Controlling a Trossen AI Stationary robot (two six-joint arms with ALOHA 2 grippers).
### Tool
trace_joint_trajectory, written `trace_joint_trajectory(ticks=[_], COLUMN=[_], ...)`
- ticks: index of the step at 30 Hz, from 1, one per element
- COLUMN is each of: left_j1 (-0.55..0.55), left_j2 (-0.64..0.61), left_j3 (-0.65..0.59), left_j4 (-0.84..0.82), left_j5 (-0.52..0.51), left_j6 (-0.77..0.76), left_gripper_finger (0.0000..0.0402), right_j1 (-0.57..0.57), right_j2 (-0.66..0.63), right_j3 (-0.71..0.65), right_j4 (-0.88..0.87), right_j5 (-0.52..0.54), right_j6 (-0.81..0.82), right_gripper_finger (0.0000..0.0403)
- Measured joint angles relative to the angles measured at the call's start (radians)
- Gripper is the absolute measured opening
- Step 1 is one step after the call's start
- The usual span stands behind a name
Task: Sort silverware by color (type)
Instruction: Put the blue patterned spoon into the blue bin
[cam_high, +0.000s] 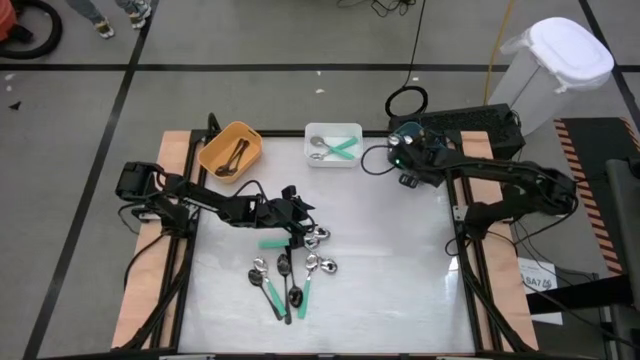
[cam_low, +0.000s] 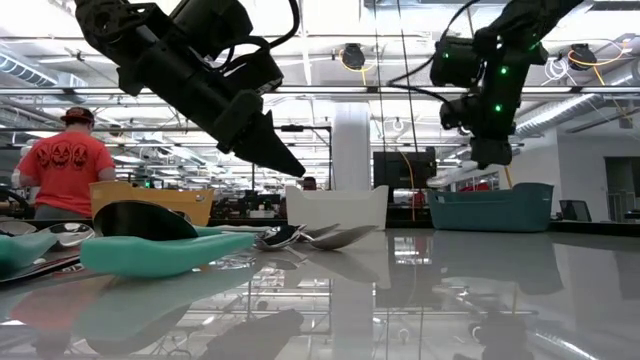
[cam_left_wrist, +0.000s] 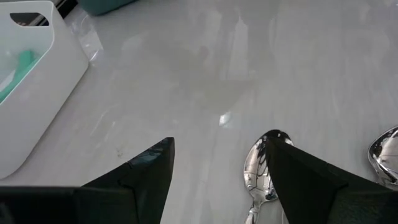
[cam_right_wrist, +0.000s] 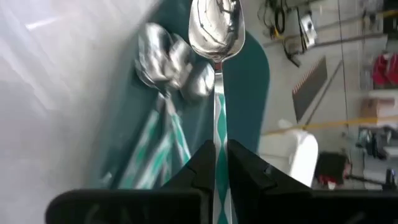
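Left gripper (cam_high: 304, 232) is low over the spoon pile (cam_high: 290, 272) at mid-table, jaws apart, one metal bowl (cam_left_wrist: 260, 167) showing just beside a finger (cam_left_wrist: 311, 180). Right gripper (cam_right_wrist: 216, 163) hangs above the teal bin (cam_low: 490, 207) at the far right, clamped on a spoon (cam_right_wrist: 217, 37), more spoons lying below. Orange bin (cam_high: 231, 150) and white bin (cam_high: 333, 144) sit at the far edge, each holding spoons.
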Motion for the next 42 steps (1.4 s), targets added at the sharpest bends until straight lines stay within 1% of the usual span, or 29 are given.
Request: trace_joint_trajectory(ticks=[3,4,9,11,14,21,30,37,39,42], left_j1=[0.0,0.0,0.0,0.0,0.0,0.0,0.0,0.0,0.0,0.0], left_j2=[0.0,0.0,0.0,0.0,0.0,0.0,0.0,0.0,0.0,0.0], left_j3=[0.0,0.0,0.0,0.0,0.0,0.0,0.0,0.0,0.0,0.0], left_j4=[0.0,0.0,0.0,0.0,0.0,0.0,0.001,0.004,0.005,0.005], left_j5=[0.0,0.0,0.0,0.0,0.0,0.0,0.0,0.0,0.0,0.0], left_j6=[0.0,0.0,0.0,0.0,0.0,-0.002,-0.022,-0.026,-0.027,-0.027], left_gripper_finger=[0.0253,0.0253,0.0253,0.0253,0.0253,0.0253,0.0253,0.0253,0.0253,0.0253], right_j1=[-0.039,-0.053,-0.138,-0.166,-0.199,-0.27,-0.345,-0.359,-0.359,-0.358], right_j2=[0.0,0.0,0.0,0.0,0.0,0.0,0.007,0.056,0.065,0.07], right_j3=[0.0,0.0,0.0,0.0,0.0,-0.001,-0.001,-0.001,-0.001,-0.002], right_j4=[-0.01,-0.01,-0.015,-0.015,-0.013,0.016,0.042,0.039,0.04,0.041], right_j5=[-0.006,-0.023,-0.18,-0.225,-0.25,-0.365,-0.467,-0.47,-0.469,-0.449], right_j6=[0.013,0.017,0.057,0.056,0.047,-0.001,-0.045,-0.073,-0.075,-0.075], right_gripper_finger=[0.0022,0.0022,0.0022,0.0022,0.0022,0.0022,0.0022,0.0027,0.0039,0.0069])
